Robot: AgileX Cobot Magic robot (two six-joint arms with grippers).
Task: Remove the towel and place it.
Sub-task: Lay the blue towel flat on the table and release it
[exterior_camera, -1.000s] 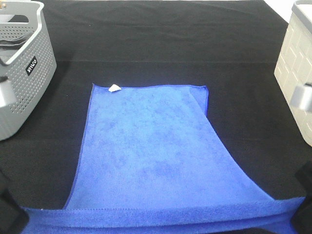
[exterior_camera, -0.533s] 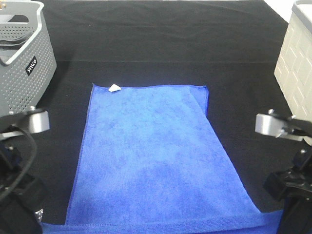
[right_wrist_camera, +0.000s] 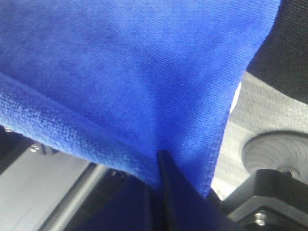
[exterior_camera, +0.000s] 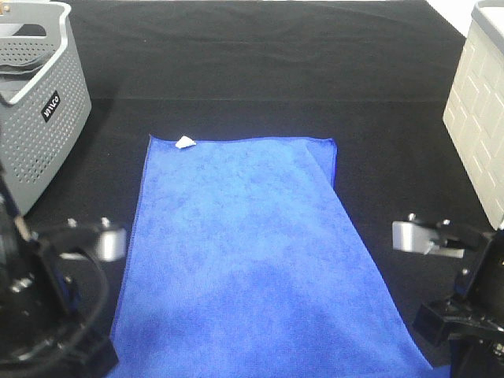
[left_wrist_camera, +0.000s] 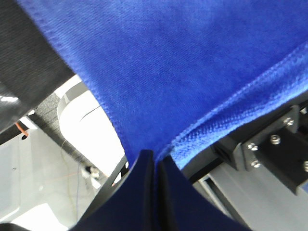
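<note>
– Left tool (left_wrist_camera: 155, 162): state?
– Clenched. Its jaws are closed together on a hemmed edge of the towel (left_wrist_camera: 192, 62), and the cloth spreads away from the pinch point.
– Right tool (right_wrist_camera: 157, 163)?
– Same condition: clenched on the towel, with the stitched hem running straight into the closed jaws. In the high view both arms sit at the near corners of the towel, left arm (exterior_camera: 47, 307) and right arm (exterior_camera: 465, 307); the tools themselves cannot be made out there.
– Towel position?
– Spread on the black tabletop (exterior_camera: 260, 63), roughly central. The far edge lies straight and flat, with the white tag (exterior_camera: 185, 142) at its far left corner. Along the right side a strip is folded over, making a diagonal line from the far right corner toward the near right. The near edge runs out of the bottom of the high view.
– Clearances?
– The grey basket (exterior_camera: 39, 102) stands at the far left and the pale box (exterior_camera: 480, 118) at the far right. Both are well apart from the towel edges. Bare tabletop lies beyond the far edge and continues in a strip down each side of the cloth.
</note>
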